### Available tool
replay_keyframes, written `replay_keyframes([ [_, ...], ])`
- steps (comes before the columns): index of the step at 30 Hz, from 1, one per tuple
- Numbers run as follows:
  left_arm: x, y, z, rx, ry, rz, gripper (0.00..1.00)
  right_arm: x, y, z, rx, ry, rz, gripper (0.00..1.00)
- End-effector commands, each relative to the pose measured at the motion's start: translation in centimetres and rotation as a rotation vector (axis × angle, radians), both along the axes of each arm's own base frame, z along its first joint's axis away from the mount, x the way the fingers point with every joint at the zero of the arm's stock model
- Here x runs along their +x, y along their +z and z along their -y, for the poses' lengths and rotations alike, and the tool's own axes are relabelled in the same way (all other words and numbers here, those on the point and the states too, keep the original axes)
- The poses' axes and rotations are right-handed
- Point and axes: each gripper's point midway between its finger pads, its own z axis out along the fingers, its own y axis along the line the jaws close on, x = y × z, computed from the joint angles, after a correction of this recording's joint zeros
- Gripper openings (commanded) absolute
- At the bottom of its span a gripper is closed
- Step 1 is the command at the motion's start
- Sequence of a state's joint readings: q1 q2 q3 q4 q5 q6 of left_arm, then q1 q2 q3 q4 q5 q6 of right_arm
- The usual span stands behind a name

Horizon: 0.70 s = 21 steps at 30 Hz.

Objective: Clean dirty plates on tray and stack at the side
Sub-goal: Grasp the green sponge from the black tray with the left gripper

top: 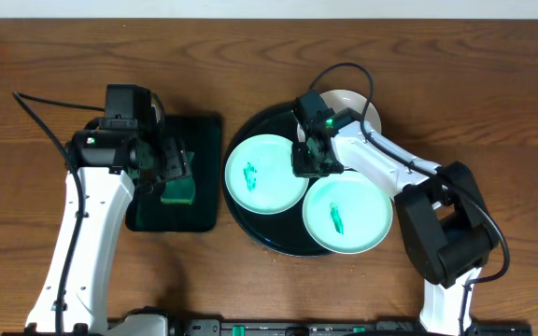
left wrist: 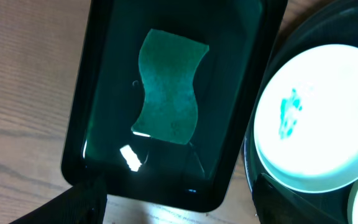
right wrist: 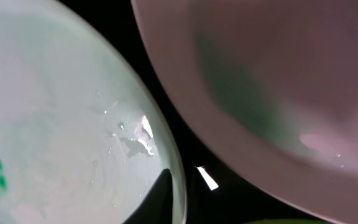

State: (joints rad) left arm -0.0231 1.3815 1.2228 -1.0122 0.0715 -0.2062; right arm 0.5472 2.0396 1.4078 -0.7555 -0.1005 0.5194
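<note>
Brown wood-grain worktop (top: 26, 56) carries a glossy round black tray (top: 250, 224) holding two pale mint plates (top: 266, 174) with teal smears; a third plate (top: 355, 101) sits at its far edge. The right tool (top: 314, 161) hangs between them, nearly closed. The left tool (top: 174, 168), wide and empty, hovers over a wavy green sponge (left wrist: 168, 87) in a rectangular tray (left wrist: 104, 74)

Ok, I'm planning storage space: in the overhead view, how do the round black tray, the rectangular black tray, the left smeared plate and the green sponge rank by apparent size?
Largest to smallest:
1. round black tray
2. rectangular black tray
3. left smeared plate
4. green sponge, partly covered, yet clearly smallest
</note>
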Motion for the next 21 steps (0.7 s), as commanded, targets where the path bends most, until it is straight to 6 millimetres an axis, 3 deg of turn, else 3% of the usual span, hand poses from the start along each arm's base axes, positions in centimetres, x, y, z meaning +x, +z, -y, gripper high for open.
replay_keyframes([
  [1, -0.2, -1.2, -0.2, 0.012, 0.008, -0.026, 0.75, 0.0, -0.7, 0.2, -0.032, -0.004, 0.009, 0.02],
  [9, 0.4, -4.1, -0.2, 0.015, 0.007, -0.109, 0.75, 0.0, -1.5, 0.3, -0.044, -0.004, 0.007, 0.01],
  [17, 0.3, -6.2, -0.2, 0.017, 0.007, -0.188, 0.75, -0.7, -1.9, 0.0, -0.024, 0.011, -0.03, 0.09],
  [19, 0.4, -6.2, -0.2, 0.019, -0.002, -0.185, 0.75, -0.7, -1.9, 0.0, -0.027, 0.011, -0.032, 0.01],
  [21, 0.6, -6.2, -0.2, 0.022, -0.018, -0.177, 0.75, -0.7, -1.9, 0.0, -0.027, 0.01, -0.032, 0.01],
])
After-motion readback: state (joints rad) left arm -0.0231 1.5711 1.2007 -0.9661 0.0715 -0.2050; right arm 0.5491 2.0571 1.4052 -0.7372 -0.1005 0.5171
